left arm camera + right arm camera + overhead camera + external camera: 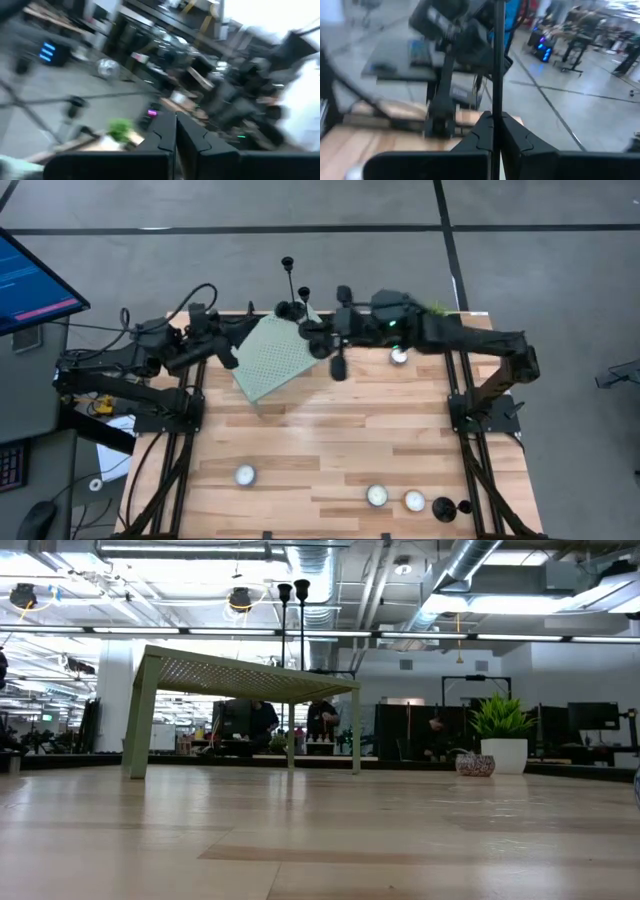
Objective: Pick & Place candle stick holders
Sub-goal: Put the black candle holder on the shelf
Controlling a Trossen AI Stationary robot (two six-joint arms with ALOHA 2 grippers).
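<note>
From above I couldn't make out the bases of the two candle stick holders (291, 288) on the green stand (270, 355), while the right gripper (496, 131) reached in pinching a holder's thin stem and the left gripper (176, 131) sat pressed together, empty, nearby.

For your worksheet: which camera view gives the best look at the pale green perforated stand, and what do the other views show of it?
The high view: the green stand shows most of its perforated top between both arms. The low view shows it side-on, legs and thin top only. The wrist views show nothing clearly recognisable of it.
</note>
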